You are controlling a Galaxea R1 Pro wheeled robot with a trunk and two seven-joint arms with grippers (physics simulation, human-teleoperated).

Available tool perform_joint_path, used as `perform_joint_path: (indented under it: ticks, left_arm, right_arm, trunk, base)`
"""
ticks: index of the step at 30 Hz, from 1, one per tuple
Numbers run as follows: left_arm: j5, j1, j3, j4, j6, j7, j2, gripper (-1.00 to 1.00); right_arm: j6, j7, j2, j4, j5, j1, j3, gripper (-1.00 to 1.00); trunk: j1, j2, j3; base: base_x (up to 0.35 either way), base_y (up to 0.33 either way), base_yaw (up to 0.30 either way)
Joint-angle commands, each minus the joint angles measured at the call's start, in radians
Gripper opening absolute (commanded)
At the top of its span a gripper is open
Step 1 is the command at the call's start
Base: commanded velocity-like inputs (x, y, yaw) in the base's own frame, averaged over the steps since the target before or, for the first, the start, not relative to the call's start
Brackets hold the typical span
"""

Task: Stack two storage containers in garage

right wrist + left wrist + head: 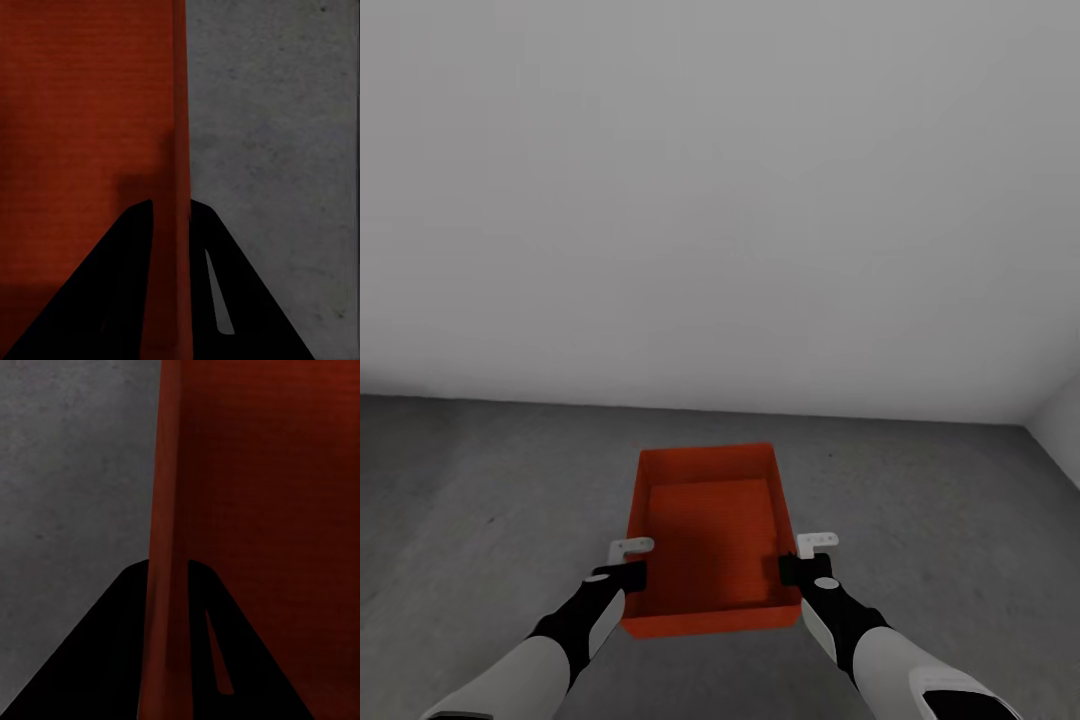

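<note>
One orange-red open-topped storage container is low in the middle of the head view, over the dark grey garage floor. My left gripper is shut on its left wall and my right gripper is shut on its right wall. In the left wrist view the black fingers straddle the red wall, and in the right wrist view the fingers pinch the opposite wall. I cannot tell whether the box rests on the floor or hangs just above it. The second container is out of view.
A plain white-grey wall stands close ahead, meeting the floor just beyond the box. A second wall forms a corner at the far right. Bare concrete-like floor spreads to both sides of the box.
</note>
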Motion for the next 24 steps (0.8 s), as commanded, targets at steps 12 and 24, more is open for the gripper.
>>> perform_joint_path:
  ticks: [12,24]
  left_arm:
    - [-0.011,-0.001,0.021,-0.013,-0.03,0.025,0.013,-1.0]
    - [-0.011,-0.001,0.022,-0.012,-0.03,0.025,0.013,-1.0]
  right_arm:
    - [-0.005,0.006,0.001,0.004,-0.001,0.0,-0.001,-1.0]
    - [-0.005,0.006,0.001,0.004,-0.001,0.0,-0.001,-1.0]
  trunk:
    - [0.046,-0.085,-0.039]
    - [0.092,-0.169,-0.076]
  base:
    - [0.0,0.0,-0.273]
    - [0.0,0.0,-0.107]
